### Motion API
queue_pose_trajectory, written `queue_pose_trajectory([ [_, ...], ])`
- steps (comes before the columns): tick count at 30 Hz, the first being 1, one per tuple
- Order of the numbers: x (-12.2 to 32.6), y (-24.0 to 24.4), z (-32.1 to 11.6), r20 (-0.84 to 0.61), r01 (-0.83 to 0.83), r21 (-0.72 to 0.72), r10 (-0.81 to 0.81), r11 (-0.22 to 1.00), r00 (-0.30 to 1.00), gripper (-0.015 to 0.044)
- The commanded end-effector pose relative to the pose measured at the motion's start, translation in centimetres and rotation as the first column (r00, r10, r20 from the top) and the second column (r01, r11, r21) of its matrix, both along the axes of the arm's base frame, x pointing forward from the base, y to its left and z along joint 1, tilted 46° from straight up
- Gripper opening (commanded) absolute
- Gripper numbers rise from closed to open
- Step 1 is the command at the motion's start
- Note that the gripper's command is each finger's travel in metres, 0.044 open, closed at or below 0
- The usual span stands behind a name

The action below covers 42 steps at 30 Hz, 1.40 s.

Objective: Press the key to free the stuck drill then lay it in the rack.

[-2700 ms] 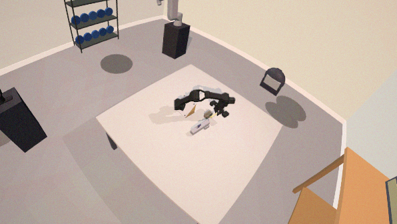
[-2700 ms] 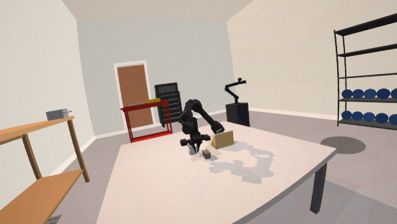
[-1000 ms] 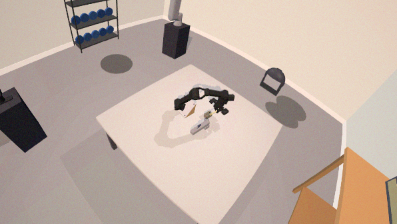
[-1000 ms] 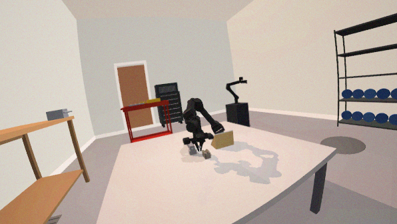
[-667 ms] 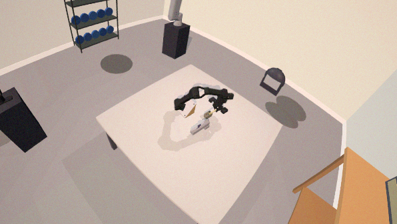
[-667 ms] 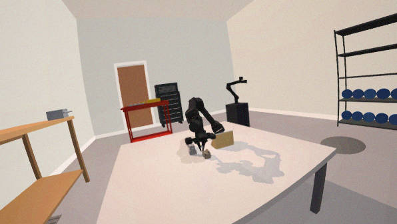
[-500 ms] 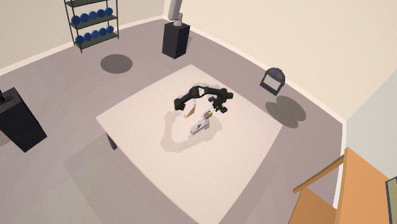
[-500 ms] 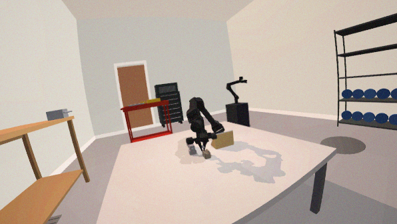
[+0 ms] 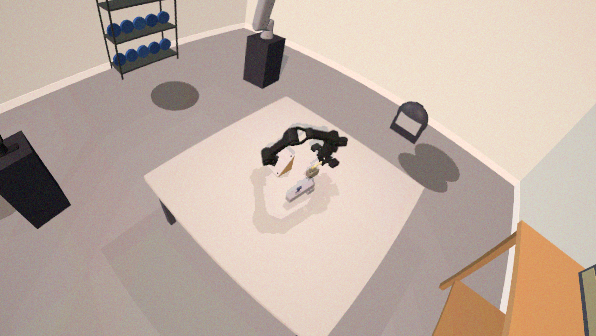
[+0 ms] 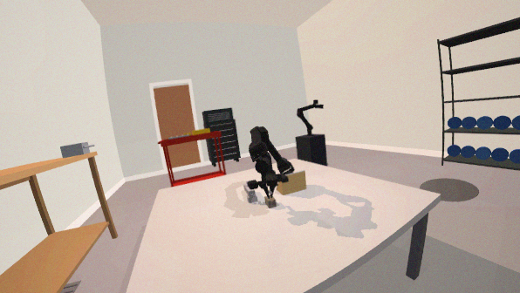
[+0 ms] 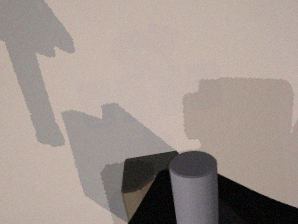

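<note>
My gripper (image 9: 320, 163) (image 10: 270, 194) points down, shut on the drill. The drill's round grey end (image 11: 193, 187) rises in front of the black fingers in the wrist view; a thin yellow part (image 9: 316, 166) shows below them in the top view. A small brown block with a notched top, apparently the rack (image 9: 312, 172) (image 10: 270, 202) (image 11: 150, 171), stands right beside or under the fingertips; whether the drill touches it is hidden. The grey-white housing (image 9: 301, 192) (image 10: 250, 194) stands close by, with a small blue part, perhaps the key (image 9: 298, 189), on it.
A tan panel with a white face (image 9: 283, 164) (image 10: 293, 182) stands between the arm's base and the housing, beside the rack. The arm arches above the table (image 9: 240, 165) (image 10: 196, 244). Shelves, a red cart and other furniture stand away from the table.
</note>
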<state>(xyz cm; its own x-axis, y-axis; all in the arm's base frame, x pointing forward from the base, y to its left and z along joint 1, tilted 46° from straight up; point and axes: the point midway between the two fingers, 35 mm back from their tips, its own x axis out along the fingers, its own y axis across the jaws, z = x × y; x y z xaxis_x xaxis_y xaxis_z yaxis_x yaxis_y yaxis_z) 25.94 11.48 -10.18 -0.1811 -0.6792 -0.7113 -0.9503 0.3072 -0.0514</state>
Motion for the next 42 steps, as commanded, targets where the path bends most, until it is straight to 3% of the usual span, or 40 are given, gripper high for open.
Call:
queue_pose_trajectory([
  [1,-0.8,-0.1,-0.2,-0.005,0.004,-0.004,-0.004,1.000,1.000,0.0000],
  [42,-1.8,-2.7,-3.0,-0.005,0.004,-0.005,-0.004,1.000,1.000,0.0000],
])
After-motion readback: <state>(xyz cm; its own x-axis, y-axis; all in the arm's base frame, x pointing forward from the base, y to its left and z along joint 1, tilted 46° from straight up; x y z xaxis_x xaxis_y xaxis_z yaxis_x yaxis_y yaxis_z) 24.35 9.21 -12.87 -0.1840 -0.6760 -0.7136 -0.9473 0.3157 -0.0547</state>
